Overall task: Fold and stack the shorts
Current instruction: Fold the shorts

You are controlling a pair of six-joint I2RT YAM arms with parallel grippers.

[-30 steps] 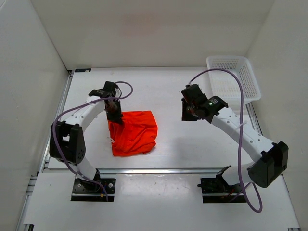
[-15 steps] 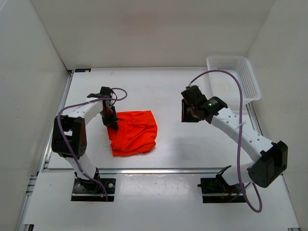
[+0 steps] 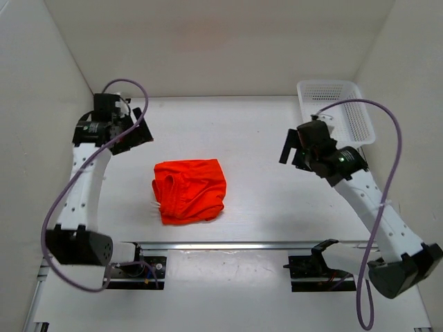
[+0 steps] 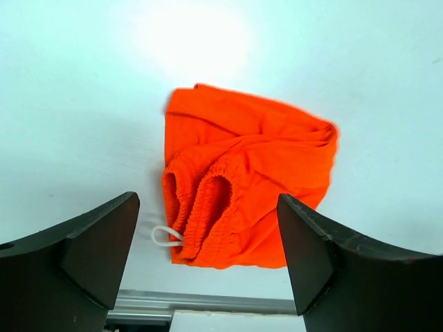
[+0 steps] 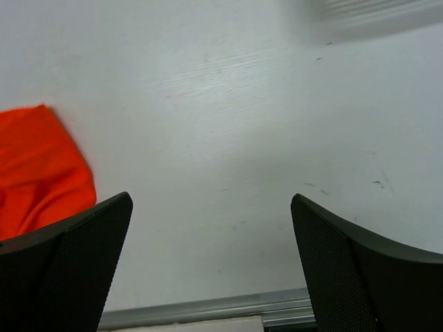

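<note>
The orange-red shorts (image 3: 190,189) lie folded into a compact square on the white table, left of centre. Their gathered waistband (image 4: 204,214) and a white drawstring loop (image 4: 165,236) face the left side. My left gripper (image 3: 136,133) is raised at the back left, well apart from the shorts, open and empty; in its wrist view (image 4: 208,238) the fabric lies far below between the spread fingers. My right gripper (image 3: 289,149) hovers at the right, open and empty. Its wrist view (image 5: 211,238) catches only a corner of the shorts (image 5: 38,169) at the left edge.
A white mesh basket (image 3: 338,114) stands at the back right corner, close behind the right arm. White walls enclose the table on three sides. A metal rail (image 3: 242,245) runs along the near edge.
The left gripper let go of the shorts' left edge, opened and rose back toward the far left. The right gripper opened and pulled right toward the basket. The shorts stay folded.
</note>
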